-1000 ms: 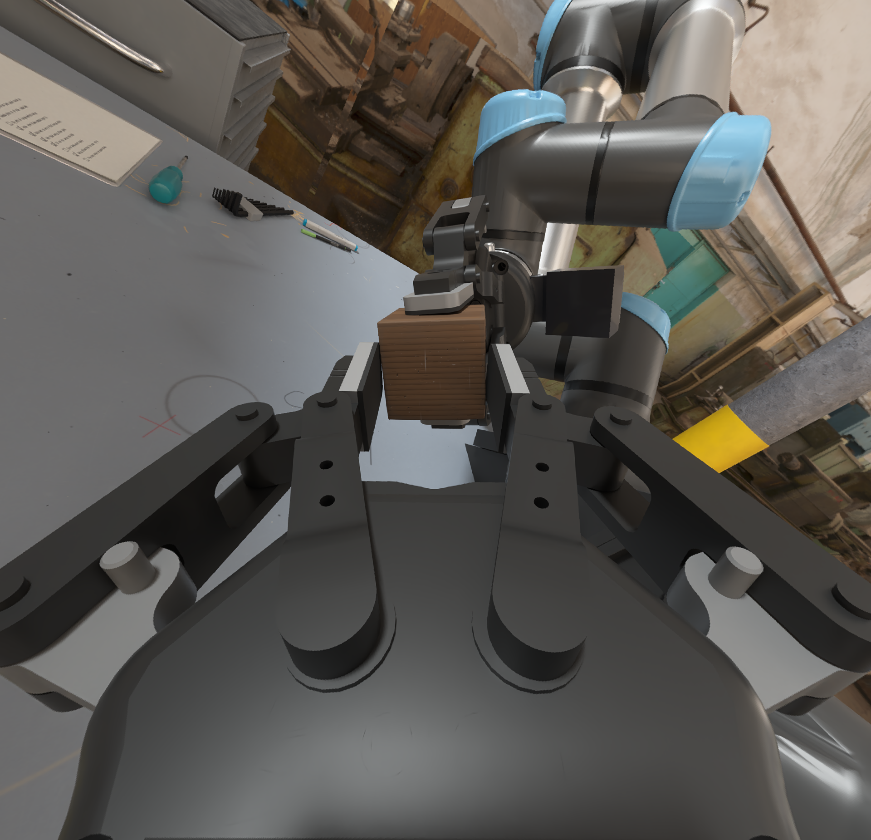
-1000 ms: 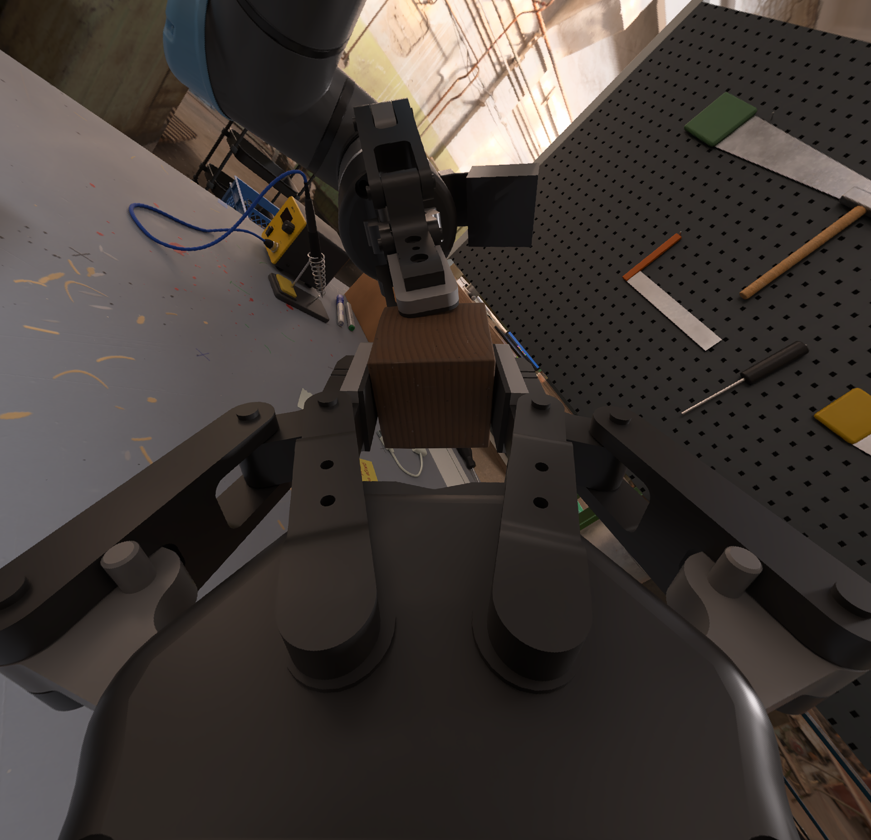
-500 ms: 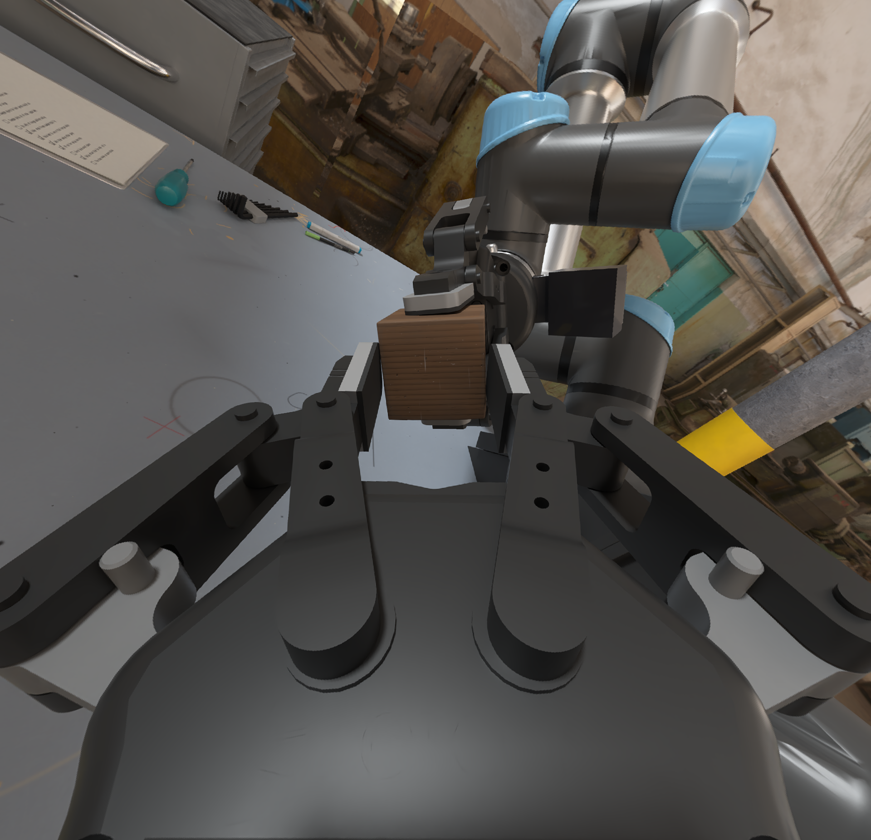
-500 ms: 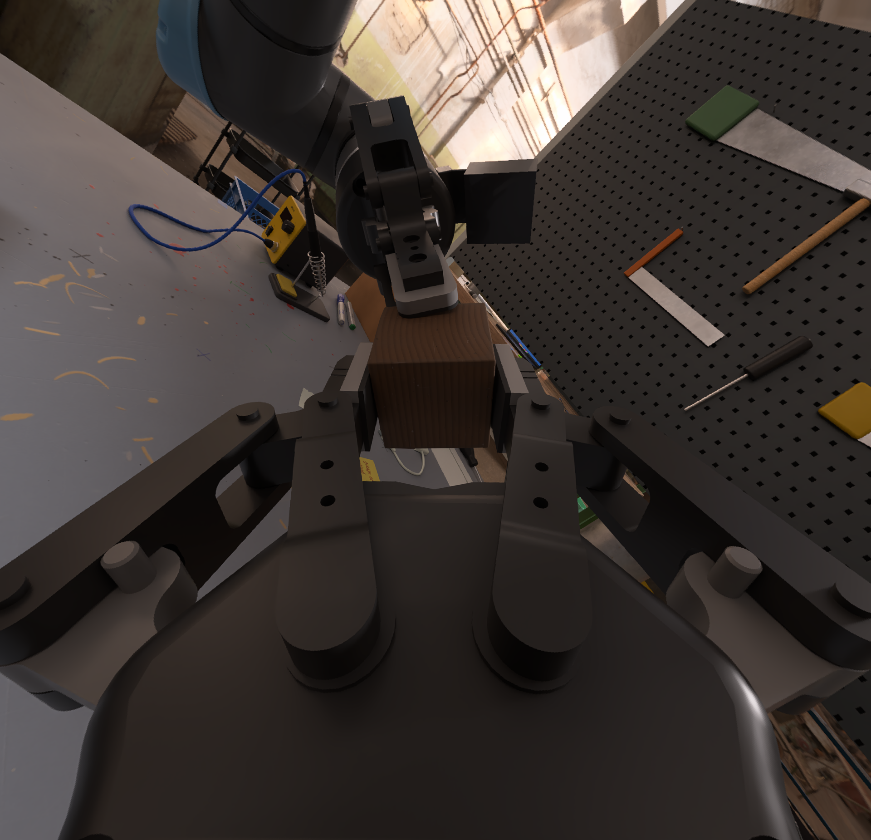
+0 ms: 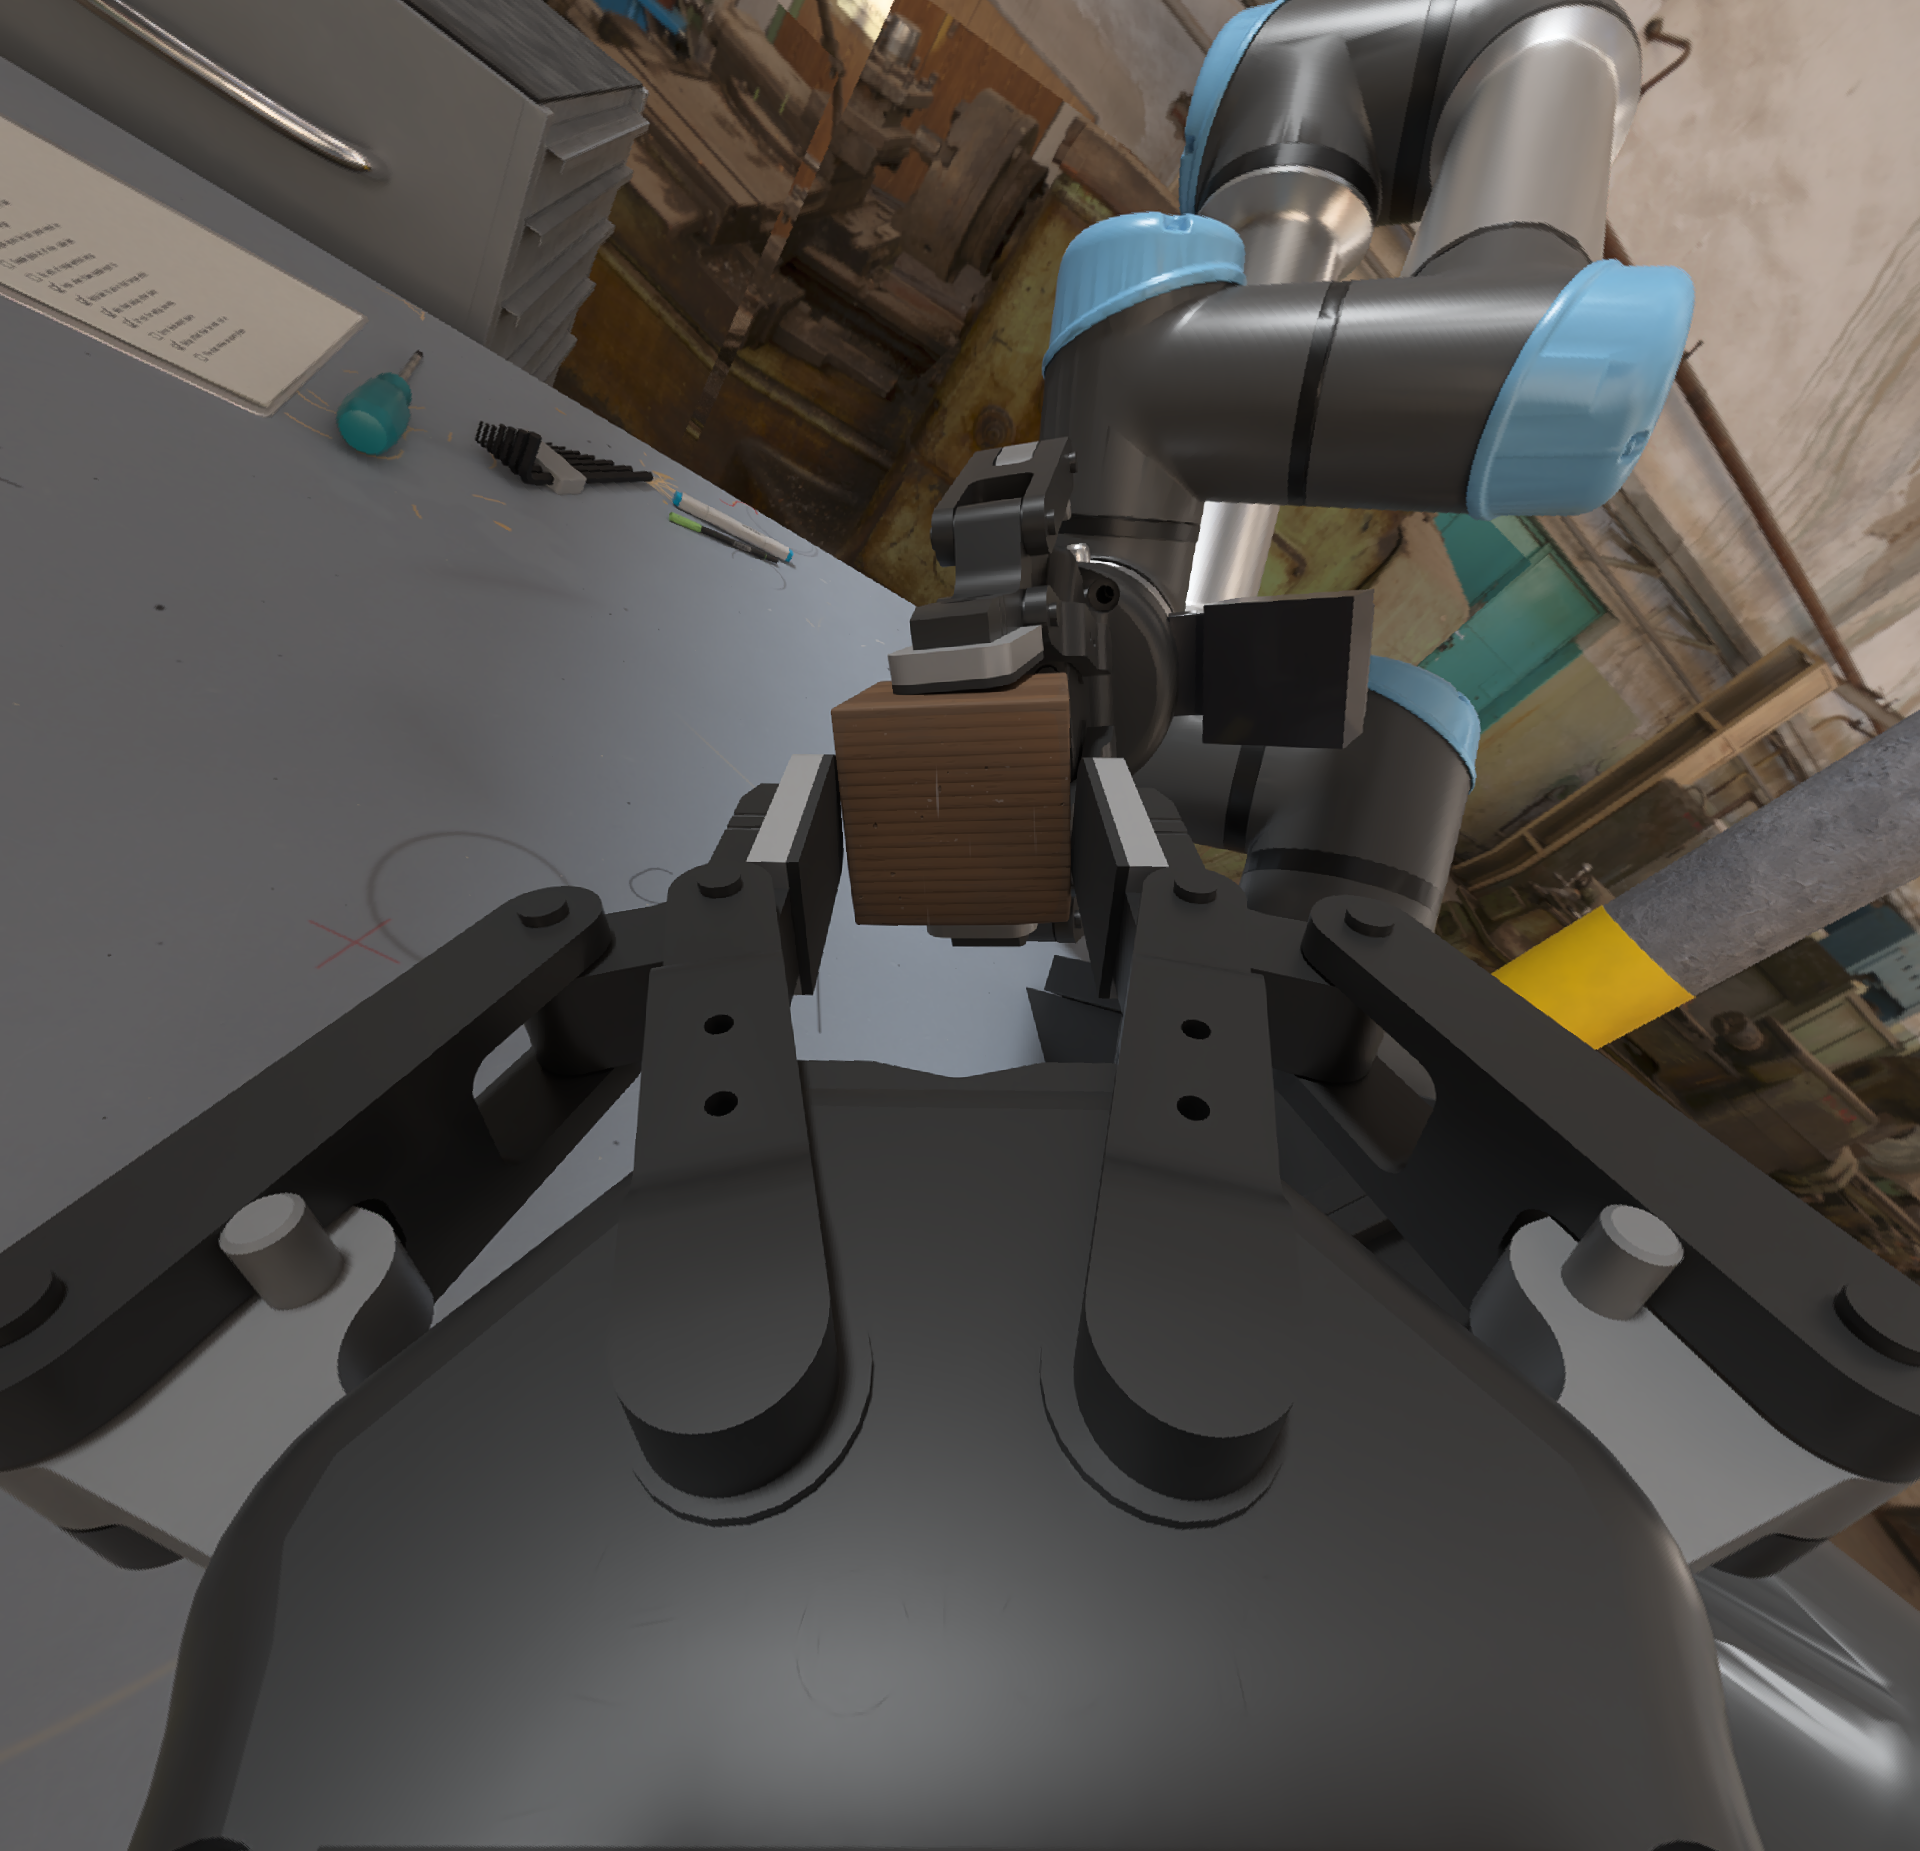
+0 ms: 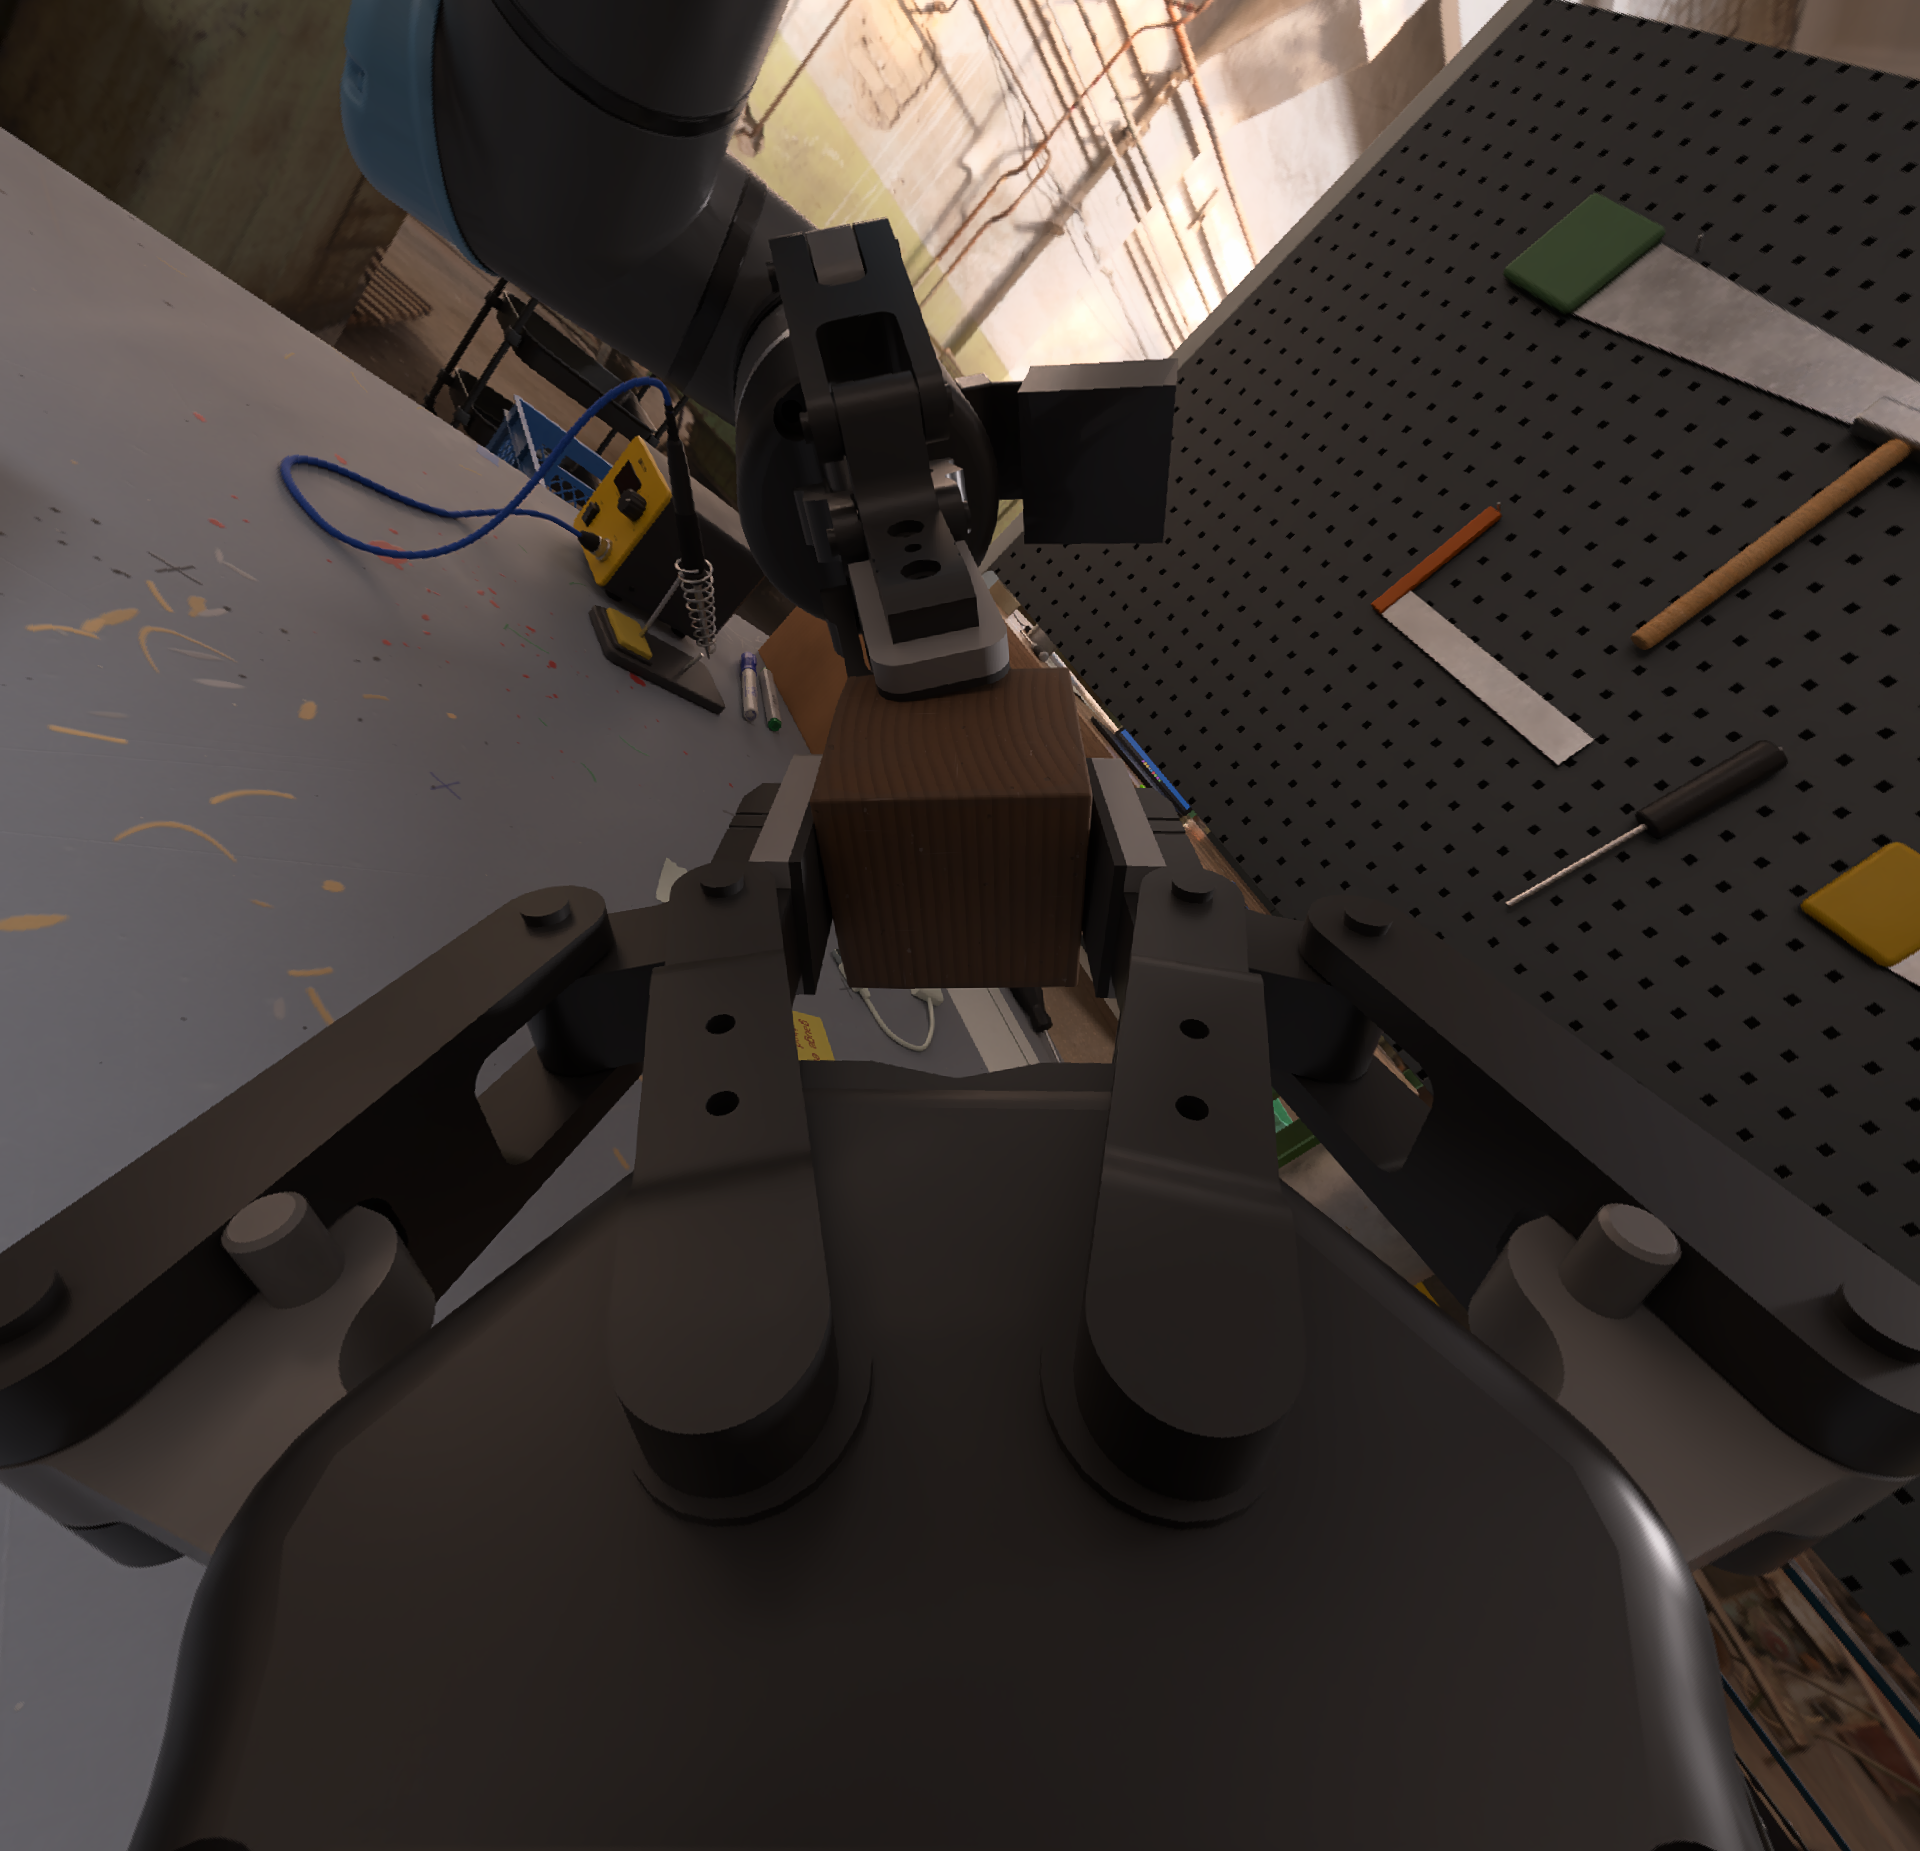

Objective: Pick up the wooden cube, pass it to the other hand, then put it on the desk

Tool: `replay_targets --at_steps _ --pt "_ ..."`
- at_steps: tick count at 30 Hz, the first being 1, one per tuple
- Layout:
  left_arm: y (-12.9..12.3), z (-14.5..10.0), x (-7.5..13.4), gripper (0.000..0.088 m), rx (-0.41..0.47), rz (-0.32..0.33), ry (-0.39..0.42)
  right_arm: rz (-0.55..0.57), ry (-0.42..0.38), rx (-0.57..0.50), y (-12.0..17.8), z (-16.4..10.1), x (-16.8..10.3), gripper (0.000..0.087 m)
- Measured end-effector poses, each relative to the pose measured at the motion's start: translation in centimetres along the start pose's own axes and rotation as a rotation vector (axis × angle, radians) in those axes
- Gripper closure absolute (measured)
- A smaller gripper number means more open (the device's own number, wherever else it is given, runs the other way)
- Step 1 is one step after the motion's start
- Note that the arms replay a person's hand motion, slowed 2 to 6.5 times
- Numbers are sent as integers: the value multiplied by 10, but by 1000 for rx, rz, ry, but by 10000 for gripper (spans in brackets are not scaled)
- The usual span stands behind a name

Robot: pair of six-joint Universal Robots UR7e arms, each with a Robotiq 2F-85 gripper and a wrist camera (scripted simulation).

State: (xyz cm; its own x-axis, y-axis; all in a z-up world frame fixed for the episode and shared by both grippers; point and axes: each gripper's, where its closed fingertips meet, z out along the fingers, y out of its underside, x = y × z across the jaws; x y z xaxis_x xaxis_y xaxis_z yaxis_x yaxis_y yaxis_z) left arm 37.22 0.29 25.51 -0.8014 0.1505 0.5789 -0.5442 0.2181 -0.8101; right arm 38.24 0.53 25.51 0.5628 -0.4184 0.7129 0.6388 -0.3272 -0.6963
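Note:
The wooden cube [image 5: 956,814] is held in the air above the grey desk [image 5: 312,710], between both grippers. My left gripper [image 5: 961,835] is shut on the cube's left and right faces, with only the fingertips on it. The right gripper's fingers [image 5: 966,658] clamp its top and bottom there. In the right wrist view the cube [image 6: 951,876] sits deeper between the pads of my right gripper [image 6: 951,845], which is shut on it. The left gripper's finger [image 6: 930,648] rests on the cube's far top edge.
On the desk lie a teal-handled screwdriver [image 5: 374,419], a hex key set [image 5: 551,456], pens [image 5: 727,528] and a paper sheet [image 5: 156,284] by a grey drawer cabinet [image 5: 312,87]. A yellow soldering station [image 6: 623,513] with a blue cable stands by a black pegboard [image 6: 1455,658] holding tools.
Nothing has visibly changed in the grips; both views shift only slightly against the background.

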Motion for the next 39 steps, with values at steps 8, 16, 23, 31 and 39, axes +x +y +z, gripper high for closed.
replay_targets --at_steps 8,16,23,31,39 --pt "0 0 0 473 -1 -3 1 3 0 1 0 0 0 476" --pt "0 0 0 474 2 -1 -1 0 9 6 0 0 0 475" --pt "-1 0 2 475 9 3 4 0 22 16 -2 0 1 476" --pt "-2 0 3 473 14 5 8 9 33 30 -4 -1 3 480" --pt "-2 0 5 471 9 11 15 16 24 35 -5 -2 2 480"
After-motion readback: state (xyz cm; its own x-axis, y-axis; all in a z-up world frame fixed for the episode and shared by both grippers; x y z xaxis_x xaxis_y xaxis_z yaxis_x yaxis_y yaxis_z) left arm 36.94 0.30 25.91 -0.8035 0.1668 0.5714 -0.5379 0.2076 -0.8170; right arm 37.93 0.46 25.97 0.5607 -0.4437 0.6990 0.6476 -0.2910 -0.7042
